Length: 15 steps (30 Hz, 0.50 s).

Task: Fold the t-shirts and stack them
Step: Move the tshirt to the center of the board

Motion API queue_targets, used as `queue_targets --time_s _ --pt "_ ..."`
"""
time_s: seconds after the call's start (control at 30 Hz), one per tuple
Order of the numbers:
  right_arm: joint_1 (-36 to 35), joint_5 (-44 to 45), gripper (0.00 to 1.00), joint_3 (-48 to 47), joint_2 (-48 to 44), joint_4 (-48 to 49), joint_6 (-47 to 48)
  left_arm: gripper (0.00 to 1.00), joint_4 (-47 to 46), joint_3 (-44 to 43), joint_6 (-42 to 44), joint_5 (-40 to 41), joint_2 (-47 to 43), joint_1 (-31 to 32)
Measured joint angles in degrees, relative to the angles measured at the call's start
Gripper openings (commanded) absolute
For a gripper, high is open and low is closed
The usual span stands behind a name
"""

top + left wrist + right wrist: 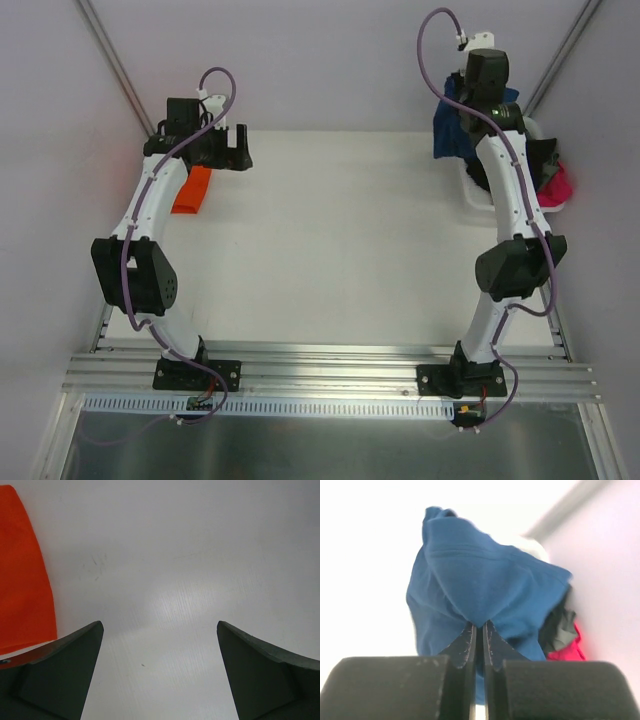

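- Top view: your left gripper (238, 152) hovers over the flat white table (340, 240) at the far left, with its fingers spread.
- The bright orange cloth t-shirt (192, 190), a narrow folded strip, lies on the table just below and to the left of that gripper, partly under the left arm (150, 215).
- Your right arm (510, 195) reaches to the far right corner, and its black wrist head sits above the bunched blue cloth t-shirt (448, 130), which hangs off the table.
- Beneath that arm, a white plastic basket (476, 195) holds a pinkish-red cloth (560, 185).
- Left wrist view: the left gripper is released, with both dark fingers (65, 665) wide apart and only bare table between them.
- The orange t-shirt lies flat beyond the left finger, at the left edge of this view, and its near corner passes behind that finger. You cannot tell whether they touch.
- Right wrist view: your right gripper (480, 626) is clenched, and its two fingertips pinch a fold of the blue t-shirt right at the tips.
- The blue cloth rises and drapes ahead of the fingers, lifted clear.
- To the right of the fingers, behind the blue shirt, you see a dark grey cloth (561, 629) and the red cloth below it.
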<state>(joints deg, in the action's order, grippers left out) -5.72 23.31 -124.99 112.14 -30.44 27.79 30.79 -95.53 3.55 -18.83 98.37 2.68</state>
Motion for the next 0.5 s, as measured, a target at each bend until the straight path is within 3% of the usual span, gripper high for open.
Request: queue_targets --time_s 0.2,0.27,0.3,0.43,0.5 --pt "-9.9 -6.1 0.00 1.2 -8.3 -0.5 -0.9 0.89 -0.1 0.2 -5.6 5.6 -1.0 0.3" --pt "-12.4 -8.5 0.01 1.3 -8.9 -1.1 -1.9 0.90 -0.1 0.2 -7.0 8.7 -2.0 0.6" --pt "-13.7 -9.9 0.01 1.6 -9.0 -1.6 -2.6 0.99 -0.2 0.2 -7.6 10.1 -2.6 0.8" --pt "-18.1 -16.4 0.21 5.8 -10.5 -3.9 -4.9 0.99 -0.6 0.2 -9.6 13.9 -4.2 1.1" --pt "-19.8 -19.5 0.21 11.0 -12.7 -4.7 -6.0 0.99 -0.9 0.0 -10.0 15.2 -4.3 1.1"
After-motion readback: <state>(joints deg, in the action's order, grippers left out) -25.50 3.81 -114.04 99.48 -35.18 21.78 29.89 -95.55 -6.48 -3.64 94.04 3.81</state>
